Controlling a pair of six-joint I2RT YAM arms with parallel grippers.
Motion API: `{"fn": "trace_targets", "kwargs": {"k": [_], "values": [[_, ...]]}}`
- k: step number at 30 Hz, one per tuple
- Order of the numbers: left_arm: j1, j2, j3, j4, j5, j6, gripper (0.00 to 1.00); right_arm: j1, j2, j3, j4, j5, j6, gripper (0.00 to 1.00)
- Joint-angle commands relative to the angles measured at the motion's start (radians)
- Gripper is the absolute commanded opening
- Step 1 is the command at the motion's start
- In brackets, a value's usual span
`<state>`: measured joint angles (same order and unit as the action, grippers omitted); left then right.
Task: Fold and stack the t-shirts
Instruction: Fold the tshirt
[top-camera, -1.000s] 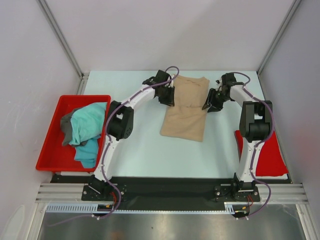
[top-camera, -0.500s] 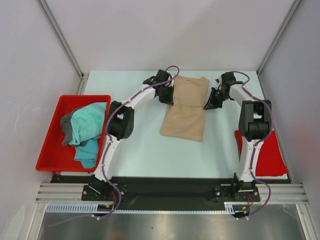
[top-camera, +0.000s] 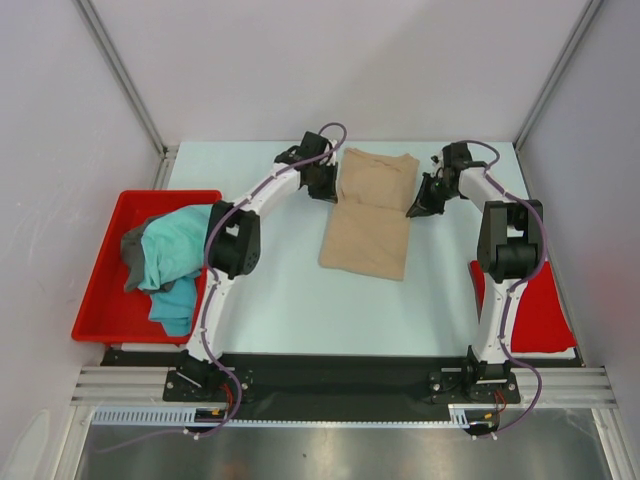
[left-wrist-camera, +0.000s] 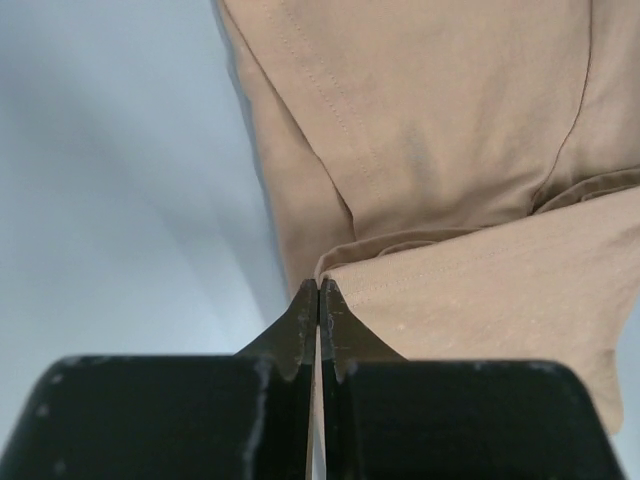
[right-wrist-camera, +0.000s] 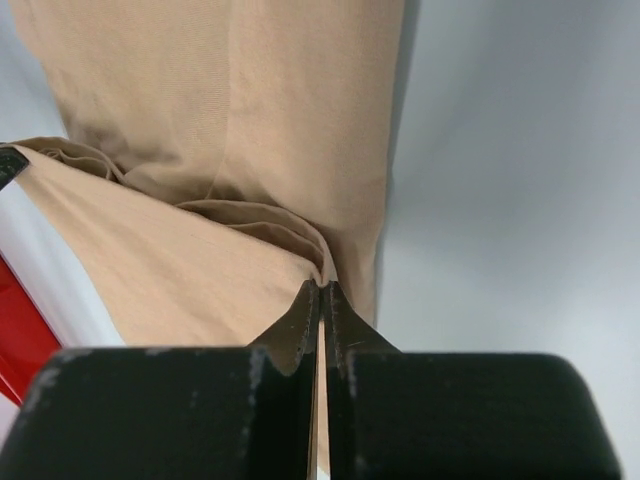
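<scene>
Top: tan t-shirt (top-camera: 368, 215) lies far-centre on surface (top-camera: 270, 290), long axis far-to-near. L gripper (top-camera: 323, 184) is at its left edge and R gripper (top-camera: 417, 206) at its right, so each arm has its own side. Teal t-shirt (top-camera: 178, 250) and dark grey t-shirt (top-camera: 129, 255) are heaped in red tray (top-camera: 100, 305) at left edge. Red mat (top-camera: 545, 310) is in near-right corner.
L wrist: fingers together, clamped on cloth fold corner.
R wrist: same, pinching opposite corner.
Path toward near edge looks unobstructed.

Matt tan cloth t-shirt (left-wrist-camera: 450, 150), stitched seams; seemingly smooth pale table (left-wrist-camera: 120, 200).
</scene>
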<state>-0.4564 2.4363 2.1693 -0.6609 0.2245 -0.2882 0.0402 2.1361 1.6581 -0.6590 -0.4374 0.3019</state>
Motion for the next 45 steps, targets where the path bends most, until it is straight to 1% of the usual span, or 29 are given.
{"fn": "trace_targets", "kwargs": {"k": [1, 7, 8, 10, 12, 13, 15, 16, 18, 19, 20, 22, 23, 24, 25, 26, 27, 28, 29, 30, 31, 32, 34, 35, 37, 38, 40, 43, 45], "values": [[0.013, -0.01, 0.052, 0.004, 0.016, 0.009, 0.0, 0.001, 0.005, 0.043, 0.021, 0.003, 0.008, 0.0], [0.013, 0.012, 0.05, 0.021, 0.05, 0.001, 0.0, 0.001, 0.045, 0.083, 0.009, 0.017, 0.006, 0.0], [0.013, 0.016, 0.061, 0.023, 0.053, 0.001, 0.02, 0.003, 0.051, 0.1, 0.004, 0.02, 0.005, 0.0], [0.013, 0.023, 0.069, 0.02, 0.058, 0.001, 0.09, 0.0, 0.067, 0.109, -0.008, 0.032, 0.002, 0.0], [0.013, 0.02, 0.075, 0.011, 0.044, 0.006, 0.26, 0.0, 0.071, 0.117, -0.016, 0.038, 0.003, 0.01], [0.013, 0.018, 0.078, 0.006, 0.033, 0.007, 0.36, 0.001, 0.074, 0.12, -0.019, 0.045, 0.005, 0.02], [0.013, 0.006, 0.083, -0.011, 0.012, 0.018, 0.41, 0.0, 0.074, 0.135, -0.04, 0.066, 0.002, 0.06], [0.013, -0.018, 0.078, -0.012, -0.011, 0.024, 0.46, 0.001, 0.073, 0.144, -0.056, 0.11, 0.002, 0.08], [0.013, -0.051, 0.076, -0.026, -0.03, 0.038, 0.5, 0.001, 0.071, 0.184, -0.115, 0.158, -0.003, 0.14], [0.013, -0.086, 0.076, -0.034, -0.037, 0.043, 0.52, 0.001, 0.064, 0.201, -0.138, 0.213, -0.006, 0.17], [0.013, -0.106, 0.067, -0.039, -0.034, 0.046, 0.53, 0.004, 0.059, 0.218, -0.166, 0.238, -0.013, 0.25], [0.013, -0.153, 0.031, -0.037, -0.002, 0.044, 0.51, 0.019, 0.027, 0.242, -0.237, 0.299, -0.036, 0.28], [0.012, -0.207, -0.038, -0.028, 0.063, 0.043, 0.49, 0.027, 0.006, 0.238, -0.252, 0.321, -0.062, 0.36], [0.012, -0.238, -0.086, 0.006, 0.109, 0.029, 0.45, 0.049, -0.016, 0.23, -0.273, 0.339, -0.072, 0.4], [0.012, -0.294, -0.198, 0.032, 0.215, 0.018, 0.39, 0.059, -0.069, 0.204, -0.28, 0.332, -0.073, 0.43], [0.01, -0.327, -0.263, 0.059, 0.267, 0.003, 0.35, 0.07, -0.097, 0.18, -0.278, 0.312, -0.066, 0.44], [0.009, -0.353, -0.398, 0.129, 0.306, -0.034, 0.28, 0.102, -0.128, 0.119, -0.254, 0.231, -0.049, 0.45], [0.007, -0.379, -0.46, 0.162, 0.338, -0.048, 0.24, 0.119, -0.158, 0.118, -0.229, 0.171, -0.025, 0.45], [-0.002, -0.426, -0.518, 0.217, 0.358, -0.064, 0.22, 0.142, -0.209, 0.033, -0.165, 0.107, 0.036, 0.43], [-0.008, -0.442, -0.564, 0.23, 0.363, -0.066, 0.2, 0.162, -0.231, -0.012, -0.125, -0.006, 0.08, 0.42], [-0.016, -0.456, -0.63, 0.237, 0.368, -0.065, 0.19, 0.212, -0.248, -0.065, -0.082, -0.05, 0.116, 0.38], [-0.024, -0.467, -0.655, 0.248, 0.39, -0.063, 0.19, 0.236, -0.263, -0.134, -0.014, -0.084, 0.147, 0.32], [-0.027, -0.471, -0.721, 0.27, 0.4, -0.068, 0.18, 0.283, -0.263, -0.19, 0.048, -0.145, 0.219, 0.23], [-0.028, -0.471, -0.733, 0.274, 0.391, -0.068, 0.18, 0.323, -0.255, -0.219, 0.097, -0.159, 0.244, 0.13], [-0.028, -0.458, -0.749, 0.259, 0.365, -0.052, 0.15, 0.366, -0.228, -0.23, 0.14, -0.21, 0.295, 0.06], [-0.027, -0.454, -0.752, 0.247, 0.355, -0.045, 0.14, 0.401, -0.214, -0.228, 0.15, -0.222, 0.301, 0.06], [-0.028, -0.445, -0.763, 0.236, 0.332, -0.04, 0.14, 0.421, -0.17, -0.213, 0.15, -0.244, 0.313, 0.04], [-0.027, -0.438, -0.787, 0.221, 0.302, -0.039, 0.13, 0.434, -0.131, -0.224, 0.151, -0.254, 0.313, 0.01], [-0.027, -0.433, -0.798, 0.219, 0.288, -0.043, 0.13, 0.432, -0.119, -0.233, 0.151, -0.256, 0.306, 0.0]]}}
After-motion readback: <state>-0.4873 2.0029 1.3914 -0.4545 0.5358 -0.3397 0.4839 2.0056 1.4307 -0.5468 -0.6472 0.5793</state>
